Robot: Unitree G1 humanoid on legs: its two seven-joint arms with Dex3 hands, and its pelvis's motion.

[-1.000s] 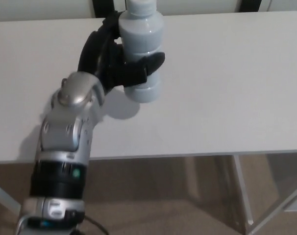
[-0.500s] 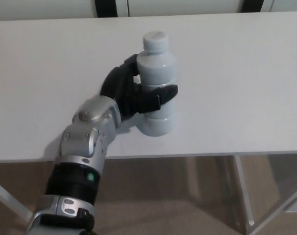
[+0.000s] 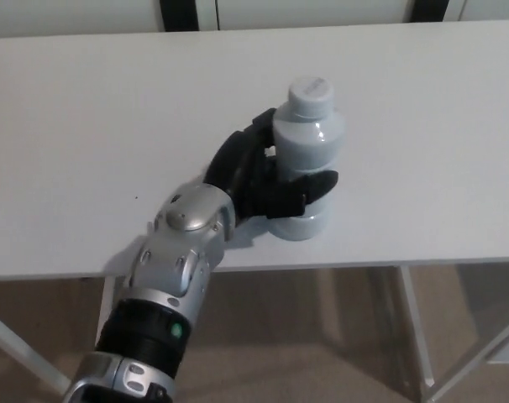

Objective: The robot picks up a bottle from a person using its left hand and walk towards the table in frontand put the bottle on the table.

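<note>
White table (image 3: 422, 101), pale metal legs (image 3: 412, 327), beige floor (image 3: 305, 353)

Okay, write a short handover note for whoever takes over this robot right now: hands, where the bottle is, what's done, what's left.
Left hand: shut on the bottle, fingers wrapped around its lower body.
Right hand: not in view.
Bottle: upright, cap on, at the table near its front edge; base looks at or just above the surface, contact unclear.
Done: bottle in hand and brought to the table.
Left: confirm it is resting, open the left hand, draw the arm back.
</note>
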